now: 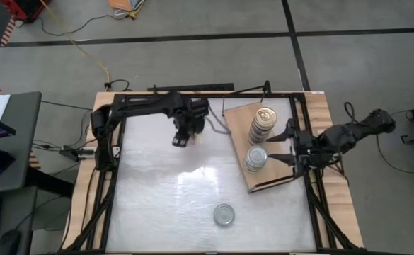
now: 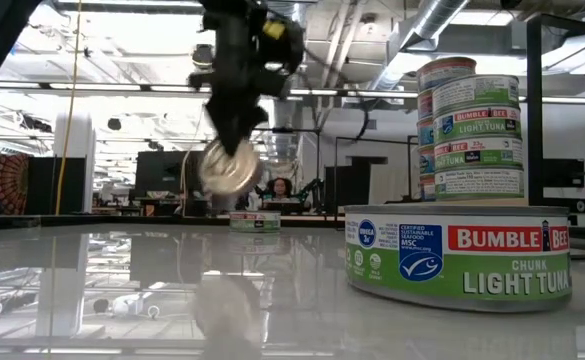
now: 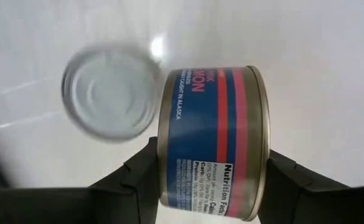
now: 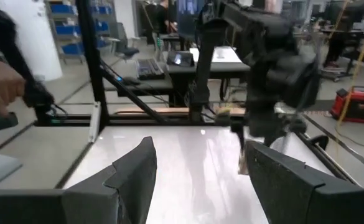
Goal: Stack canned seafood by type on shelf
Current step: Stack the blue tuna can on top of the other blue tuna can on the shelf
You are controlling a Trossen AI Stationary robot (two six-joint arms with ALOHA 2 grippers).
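The task looks well under way but not finished. On the shelf [image 1: 263, 149] two stacks already stand: a taller column of tins [image 1: 262, 125] with a gold lid on top and a shorter stack [image 1: 255, 159] with a silver-grey lid, the second seemingly four tins high, though the overhead view is too small to count them. Two loose tins lie on the white table [image 1: 157, 205], one of them near the left gripper, so at least they and the tin now in hand are left to place. The left gripper [image 3: 210, 180] is clamped on a salmon tin [image 3: 213, 143], its fingers [image 3: 132, 180] pressing the two flat ends so the blue and red label faces the wrist camera. The tin hangs clear above the tabletop, with its reflection on the glossy surface beneath. From this gripper the shelf lies off to the side, across open table. The right gripper [image 1: 291, 147] waits at the shelf's edge, just beside the two stacks, its fingers apart and holding nothing.
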